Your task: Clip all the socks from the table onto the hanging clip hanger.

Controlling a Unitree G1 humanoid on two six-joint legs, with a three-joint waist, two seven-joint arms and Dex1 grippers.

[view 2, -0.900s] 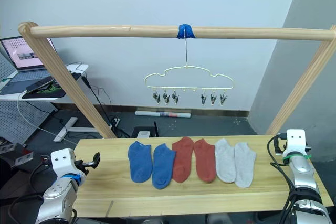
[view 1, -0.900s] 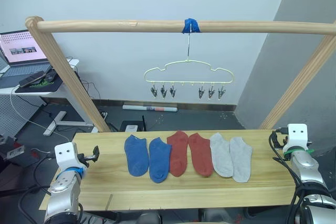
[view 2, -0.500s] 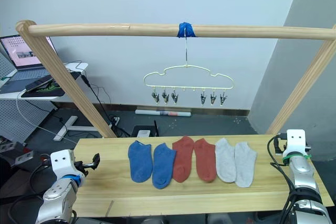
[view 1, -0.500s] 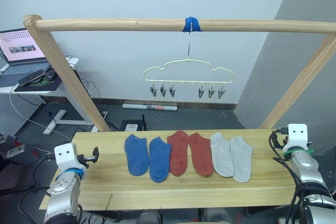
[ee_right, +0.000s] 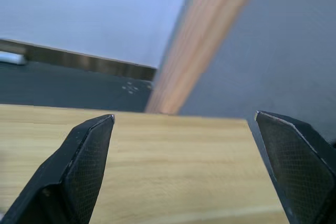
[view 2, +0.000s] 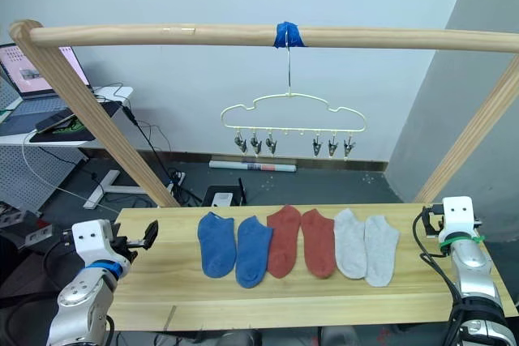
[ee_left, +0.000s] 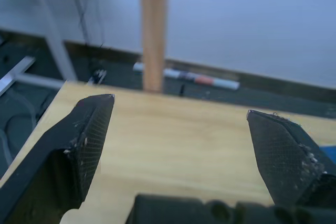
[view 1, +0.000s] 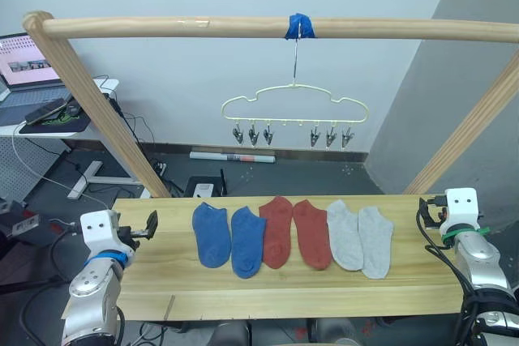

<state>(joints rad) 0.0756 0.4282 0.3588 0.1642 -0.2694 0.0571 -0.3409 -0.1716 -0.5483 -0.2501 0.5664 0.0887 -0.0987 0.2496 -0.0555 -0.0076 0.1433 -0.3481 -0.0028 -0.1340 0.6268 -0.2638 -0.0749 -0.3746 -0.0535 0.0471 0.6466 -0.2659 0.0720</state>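
Nothing on the tabletop (view 1: 405, 285) has moved since the earlier frame; six socks (view 1: 292, 234) lie in a row mid-tabletop, the clip hanger (view 1: 293, 111) hangs above, clips empty. My left claw (ee_left: 178, 129) and right claw (ee_right: 184, 145) sit wide, empty, at opposite ends. Risk: dragging neighbouring socks, since they touch; open room lies either side.

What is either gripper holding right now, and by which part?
Nothing is held. The left gripper and the right gripper are both open over bare table; all six socks lie flat in a row.
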